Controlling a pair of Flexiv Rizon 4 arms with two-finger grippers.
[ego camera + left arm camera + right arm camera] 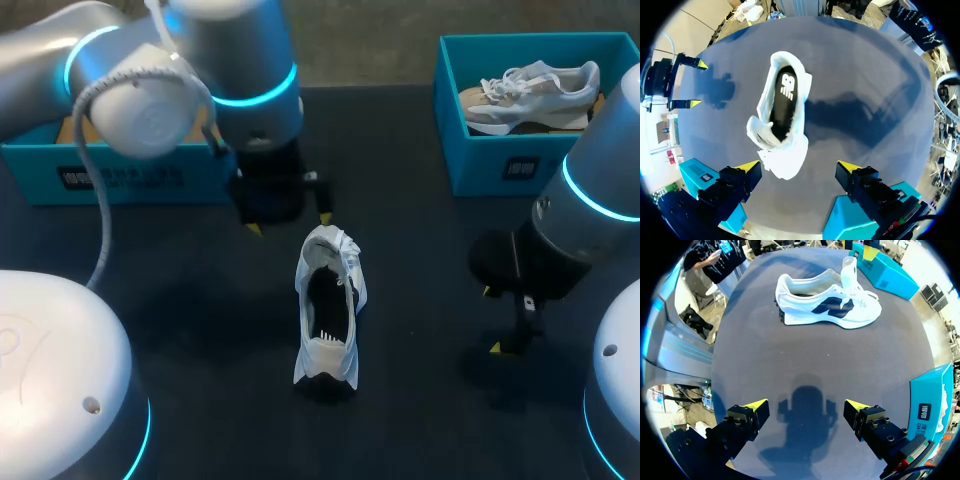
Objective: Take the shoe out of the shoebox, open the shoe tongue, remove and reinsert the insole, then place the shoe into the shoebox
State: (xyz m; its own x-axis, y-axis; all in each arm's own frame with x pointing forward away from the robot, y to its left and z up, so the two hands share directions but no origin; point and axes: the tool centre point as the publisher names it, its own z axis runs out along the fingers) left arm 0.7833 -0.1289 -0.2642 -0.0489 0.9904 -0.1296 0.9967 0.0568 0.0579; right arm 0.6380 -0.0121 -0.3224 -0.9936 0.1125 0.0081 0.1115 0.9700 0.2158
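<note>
**Insole step, shoe out of box.** A white low-top sneaker with a dark side emblem (328, 305) (782, 117) (827, 302) stands upright on the dark matte tabletop (420, 420). Its toe points to 12 o'clock in the head view. Its white padded tongue (849, 270) is raised, and the dark flat insole (784, 100) lies seated inside.

The left gripper (290, 222) (799, 167) hangs over the toe at 12 o'clock, fingers spread and holding nothing. The right gripper (492, 320) (806, 405) hovers over bare table at 3 o'clock, well apart from the shoe, also spread and unladen.

The step in hand is judged to be work on the insole. It would go best with one gripper steadying the toe or sidewall while the other enters the throat from the heel end, at 6 o'clock. That gripper should pinch the insole's edge only and peel upward, so the light shoe does not lift or tip.

The surface looks smooth, so the shoe may slide under a sideways push. One open teal cardboard shoebox (130, 175) sits at 10 o'clock. A second teal shoebox (510, 165), at 2 o'clock, holds a grey-and-cream sneaker (530, 90). Both are well apart from the shoe, leaving working room around it.
</note>
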